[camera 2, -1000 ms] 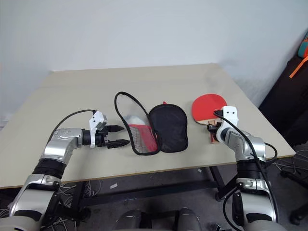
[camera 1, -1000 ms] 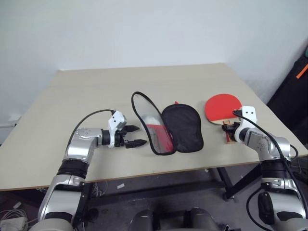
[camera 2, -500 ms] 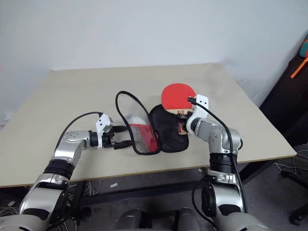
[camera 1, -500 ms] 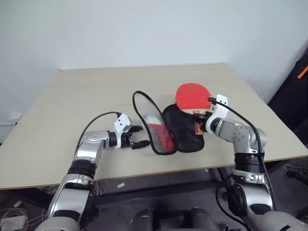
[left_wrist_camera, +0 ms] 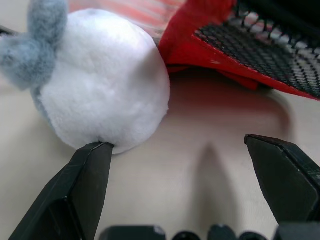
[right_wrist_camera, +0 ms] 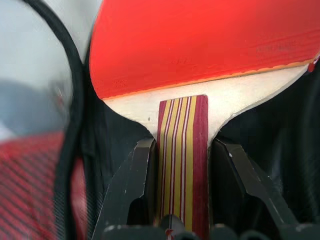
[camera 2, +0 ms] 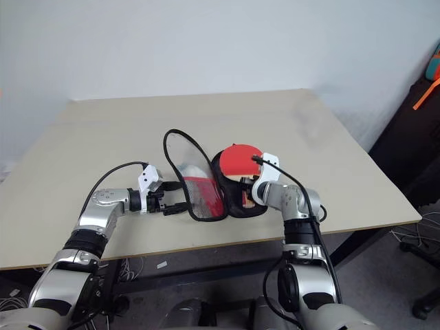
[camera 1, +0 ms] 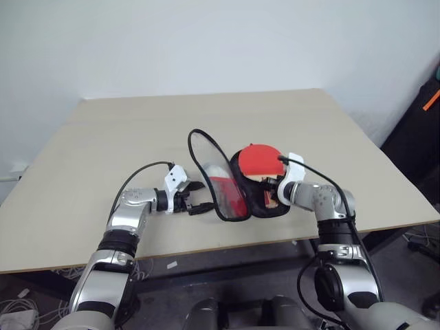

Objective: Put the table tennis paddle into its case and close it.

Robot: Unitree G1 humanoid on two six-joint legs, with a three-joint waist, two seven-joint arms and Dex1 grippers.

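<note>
The table tennis paddle [camera 1: 260, 159], red-faced with a striped wooden handle [right_wrist_camera: 182, 150], hangs tilted just over the black-lined half of the case [camera 1: 256, 206]. My right gripper [camera 1: 272, 194] is shut on the handle, one finger on each side. The case lies unzipped on the table. Its see-through flap [camera 1: 206, 155] with black piping stands up on the left. My left gripper [camera 1: 199, 198] is open just left of that flap, low over the table. In the left wrist view a white fluffy ball [left_wrist_camera: 105, 80] lies against one fingertip [left_wrist_camera: 95, 155], beside the case's red mesh [left_wrist_camera: 240, 45].
The tan table [camera 1: 137, 130] has bare room on the left, at the back and on the right. Its front edge runs close below both grippers. A dark object [camera 1: 421, 130] with an orange strap stands beyond the right edge. A pale wall rises behind.
My right gripper has carried the paddle leftward from the table's right part to over the case's black half and lowered it. The left gripper has stayed open, about where it was.
</note>
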